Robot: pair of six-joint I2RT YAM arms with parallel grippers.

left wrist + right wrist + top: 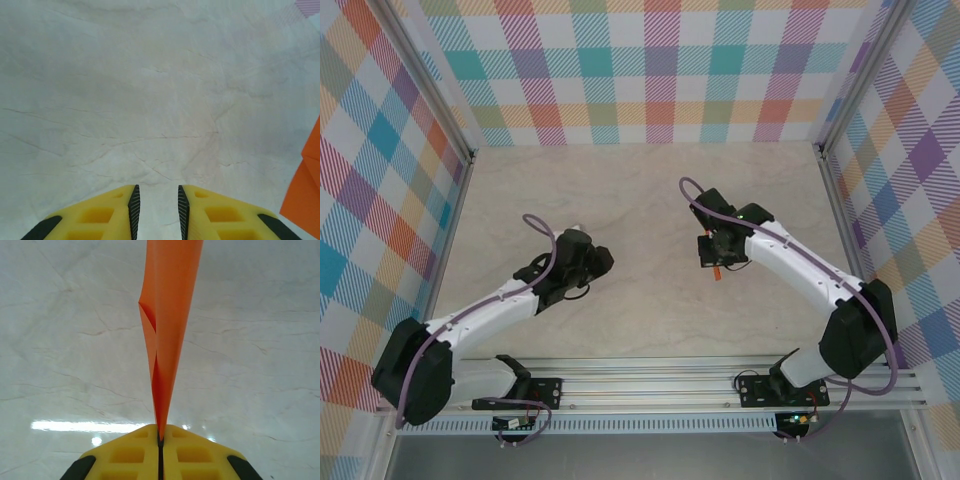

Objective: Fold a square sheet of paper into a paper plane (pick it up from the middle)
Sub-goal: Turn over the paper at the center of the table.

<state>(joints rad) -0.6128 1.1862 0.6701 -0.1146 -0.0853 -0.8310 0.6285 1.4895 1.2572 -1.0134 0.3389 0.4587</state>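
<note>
The paper plane [170, 300] is a narrow folded strip of bright orange paper with a centre crease. It hangs above the table with its lower end pinched in my right gripper [160, 432], whose yellow jaws are pressed together on it. From above, a sliver of the orange paper [717, 271] peeks out under the right gripper [713, 260], right of centre. My left gripper [158, 192] hovers over bare table, its jaws apart with nothing between them. The orange paper [306, 192] shows at the right edge of the left wrist view. In the top view the left gripper [592, 262] sits left of centre.
The pale marble-look table [640, 200] is walled by plaid panels [650, 70] at the back and on both sides. An aluminium rail [660, 385] carrying both arm bases runs along the near edge.
</note>
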